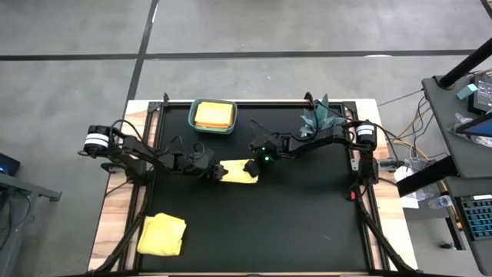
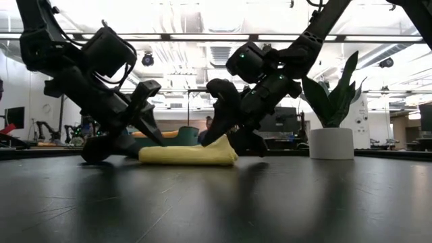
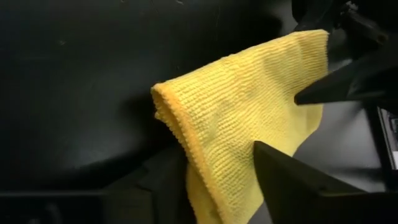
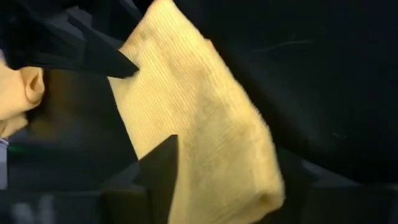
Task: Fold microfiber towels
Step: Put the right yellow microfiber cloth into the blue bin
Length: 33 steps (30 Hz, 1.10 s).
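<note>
My left gripper (image 1: 216, 172) at towel's nine o'clock end, fingers astride edge, closing. Yellow towel (image 1: 238, 172) folded at mat centre. My right gripper (image 1: 252, 169) at three o'clock end, likewise. Pinch both layers evenly, lift together.

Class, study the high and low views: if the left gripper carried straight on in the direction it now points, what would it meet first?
Most likely the yellow towel at mid-table: the left gripper is already at its near end, pointing along it. Beyond the towel, the right gripper faces it from the other end.

No legible text or labels anywhere.
</note>
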Motion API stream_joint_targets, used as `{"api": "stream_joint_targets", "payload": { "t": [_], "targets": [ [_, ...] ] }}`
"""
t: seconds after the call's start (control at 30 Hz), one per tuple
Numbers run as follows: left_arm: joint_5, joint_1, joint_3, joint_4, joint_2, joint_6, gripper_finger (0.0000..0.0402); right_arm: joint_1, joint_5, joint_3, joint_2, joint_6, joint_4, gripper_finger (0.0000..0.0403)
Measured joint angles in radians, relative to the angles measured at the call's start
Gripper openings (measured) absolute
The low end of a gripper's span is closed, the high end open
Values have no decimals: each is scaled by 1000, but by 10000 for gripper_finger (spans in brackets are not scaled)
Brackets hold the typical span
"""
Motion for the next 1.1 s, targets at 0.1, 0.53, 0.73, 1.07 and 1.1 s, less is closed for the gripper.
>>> {"api": "stream_joint_targets", "payload": {
  "t": [0.1, 0.53, 0.73, 1.07, 1.1],
  "targets": [
    [-1, -1, 5, -2, 10, 29, 133, 0, 0, -1, 0, -4, 13, 146],
    [-30, 0, 13, -7, -5, 163, 12, 0, -1, 38, 0, -79, 46, 16],
    [-57, 32, 13, -11, -105, 279, 6, -11, 2, 109, -3, -138, 46, 10],
    [-57, 236, 15, -161, -364, 515, 4, -87, 56, 259, -3, -290, 42, 9],
    [-57, 261, 18, -171, -393, 544, 4, -95, 73, 278, -2, -305, 42, 9]
  ]
}}
